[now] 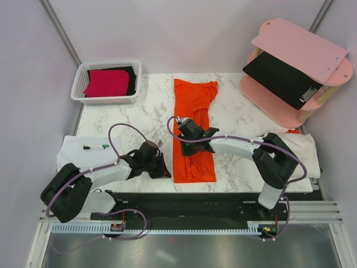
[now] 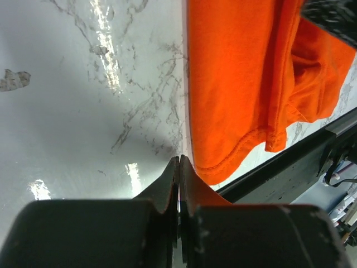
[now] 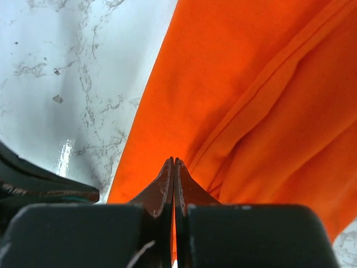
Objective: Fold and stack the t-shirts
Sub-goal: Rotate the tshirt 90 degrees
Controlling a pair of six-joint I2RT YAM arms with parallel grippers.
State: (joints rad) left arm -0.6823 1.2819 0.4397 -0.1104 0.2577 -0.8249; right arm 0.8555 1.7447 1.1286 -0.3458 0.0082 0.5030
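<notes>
Top view: the orange t-shirt point(image 1: 193, 120) lies as a long strip on the marble table point(image 1: 240, 114). The left claw point(image 1: 163, 169) sits at its near left corner, and the right claw point(image 1: 188, 147) is over its left edge. Well beyond the left claw, a basket point(image 1: 109, 63) holds a crimson t-shirt point(image 1: 106, 82) and a black t-shirt point(image 1: 131, 75).

Left wrist view: the claw is clenched, its fingertips point(image 2: 170, 178) just left of the hem. It may be nipping cloth, but this is unclear.

Right wrist view: the fingertips point(image 3: 164, 181) are clenched over orange cloth.
</notes>
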